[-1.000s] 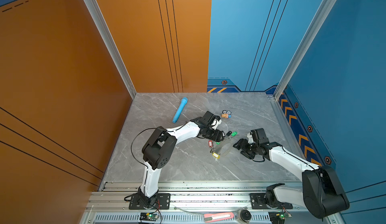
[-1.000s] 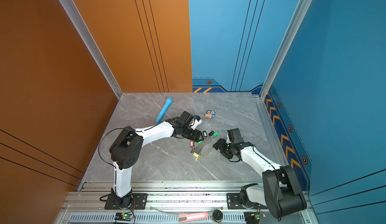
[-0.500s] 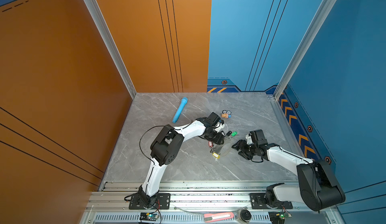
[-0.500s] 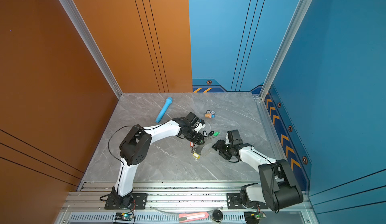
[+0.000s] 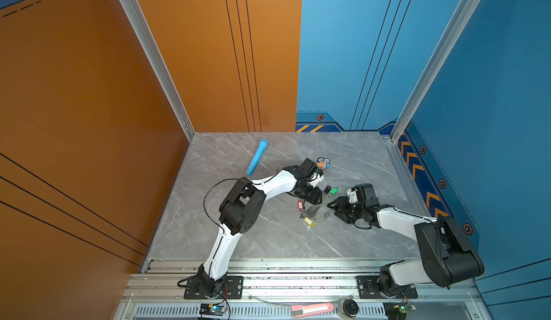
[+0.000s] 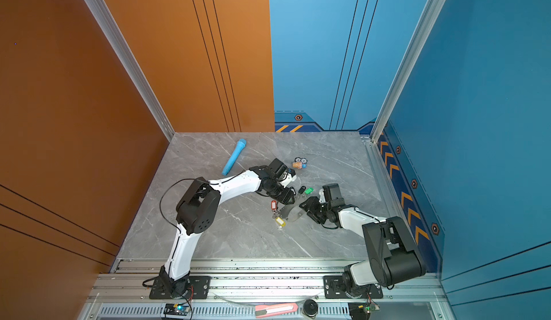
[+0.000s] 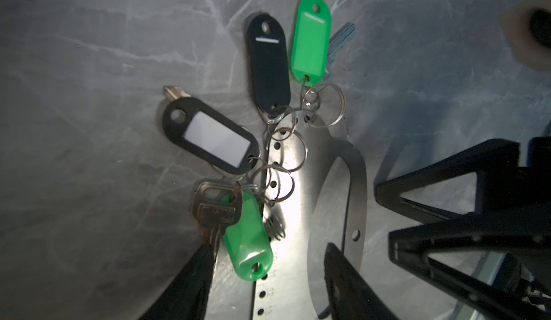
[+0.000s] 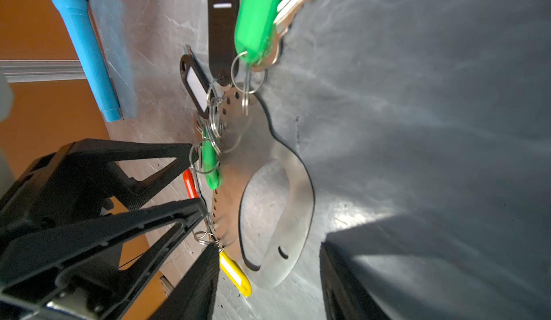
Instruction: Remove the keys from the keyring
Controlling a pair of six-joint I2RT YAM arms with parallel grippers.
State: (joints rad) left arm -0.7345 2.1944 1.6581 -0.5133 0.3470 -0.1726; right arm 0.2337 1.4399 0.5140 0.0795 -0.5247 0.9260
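The keyring (image 5: 318, 213) (image 6: 289, 213) is a flat grey metal plate with a row of holes, lying mid-table. Split rings hold keys with a yellow tag (image 5: 308, 222), a red tag (image 5: 300, 204), a green tag (image 5: 334, 190) and a black tag (image 5: 327, 189). My left gripper (image 7: 268, 276) is open, its fingers (image 7: 190, 282) straddling the keyring (image 7: 301, 214) over a green-tagged key (image 7: 247, 238) and a bare key (image 7: 214, 211). My right gripper (image 8: 268, 282) is open around the other end of the keyring (image 8: 286, 244), beside the yellow tag (image 8: 235, 273). In both top views the two grippers (image 5: 316, 197) (image 5: 332, 208) face each other across the plate.
A long light-blue tube (image 5: 257, 157) lies at the back left. An orange-and-blue cluster (image 5: 323, 163) sits behind the left wrist. Orange and blue walls close the table on three sides. A metal rail (image 5: 298, 273) runs along the front edge.
My left arm has swung its elbow rightward and brought its gripper down over the keyring. My right gripper has edged left toward the plate and its jaws have narrowed somewhat.
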